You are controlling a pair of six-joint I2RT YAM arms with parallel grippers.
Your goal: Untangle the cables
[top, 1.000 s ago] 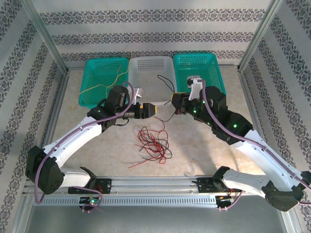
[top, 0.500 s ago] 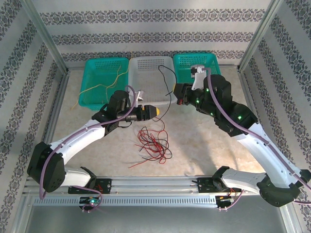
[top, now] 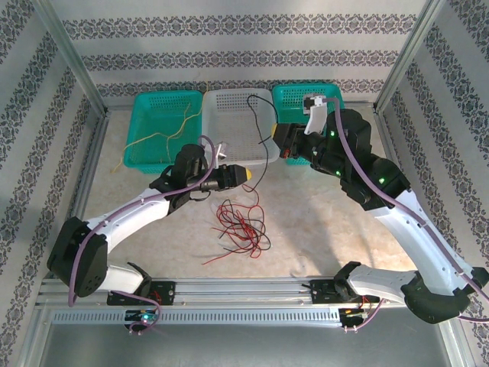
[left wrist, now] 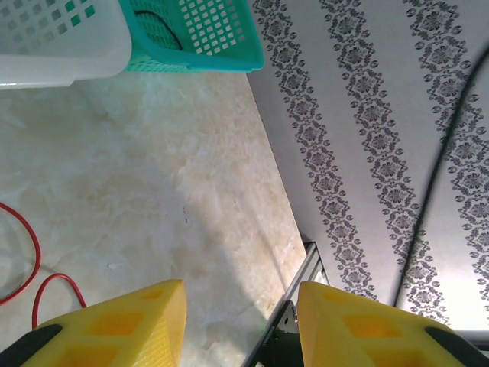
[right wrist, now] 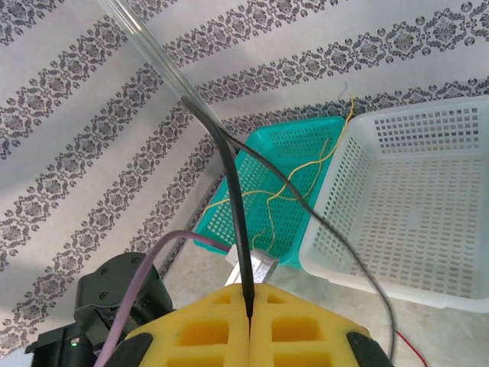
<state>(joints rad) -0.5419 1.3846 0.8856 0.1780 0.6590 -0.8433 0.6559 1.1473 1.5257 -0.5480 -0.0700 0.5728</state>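
Black cable (right wrist: 239,222): pinched between the shut yellow pads of the right end effector (right wrist: 250,294), which sits at the near right corner of the white basket (top: 235,107). From the pads the cable rises in a slack curve, and in the overhead view a thin loop of it arcs over the white basket while another run trails down towards the tabletop (top: 321,229). Red cable (top: 241,225): loose curly heap on the tabletop, in front of the baskets and between the two arms; a darker strand seems to run through it, cannot confirm. Yellow cable (top: 164,136): lying in the left teal basket (top: 149,103), one end spilling over its near left edge onto the tabletop. Left end effector (left wrist: 241,321): level above the tabletop just behind the red heap, pads at a moderate gap with nothing between them, red loops showing below left. Right teal basket (top: 302,93) stands behind the right arm.
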